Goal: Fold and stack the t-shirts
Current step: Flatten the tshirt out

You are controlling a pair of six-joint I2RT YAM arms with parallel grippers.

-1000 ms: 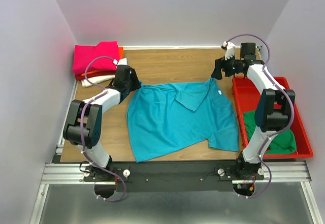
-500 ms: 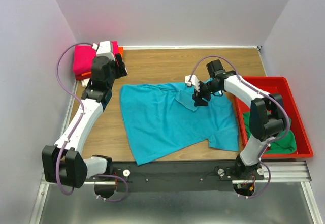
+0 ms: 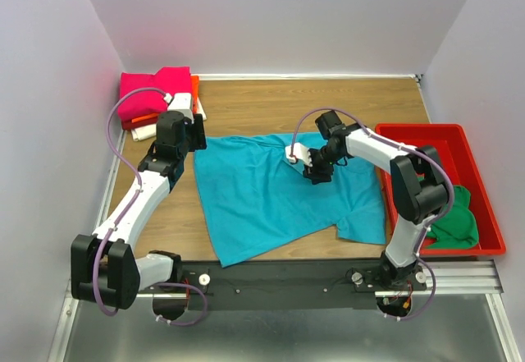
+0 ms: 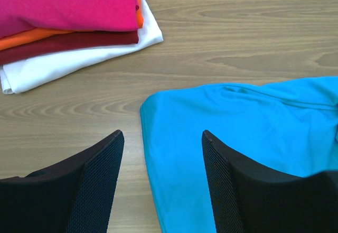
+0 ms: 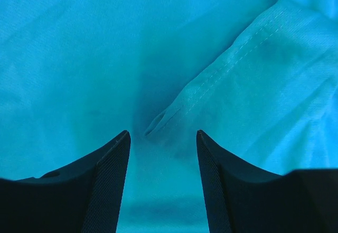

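A: Teal t-shirt (image 3: 271, 202), where?
B: Spread open on the middle of the surface (image 3: 271, 107). It's rumpled, with a flap turned over near its far edge. One sleeve lies at the near right, just beside the red tray (image 3: 480, 190).

A: Left pincer (image 4: 161, 138)?
B: Fingers wide apart, nothing in it. It hangs over the shirt's far-left corner, one finger above bare wood and the other above teal cloth. It isn't touching.

A: Right pincer (image 5: 162, 135)?
B: Also spread open and empty. It's low over the turned-over flap, in the far half of the shirt. The fingers sit either side of a pointed tip of stitched hem. Can't tell whether they press the cloth.

A: Other shirts?
B: Folded stack (image 4: 68, 11) in the far-left corner, near the left pincer and apart from the teal one. Magenta on top, then orange, dark red, white at the bottom. Green t-shirt (image 3: 459, 226) lies bunched inside the tray at the right edge, partly hidden by the right arm.
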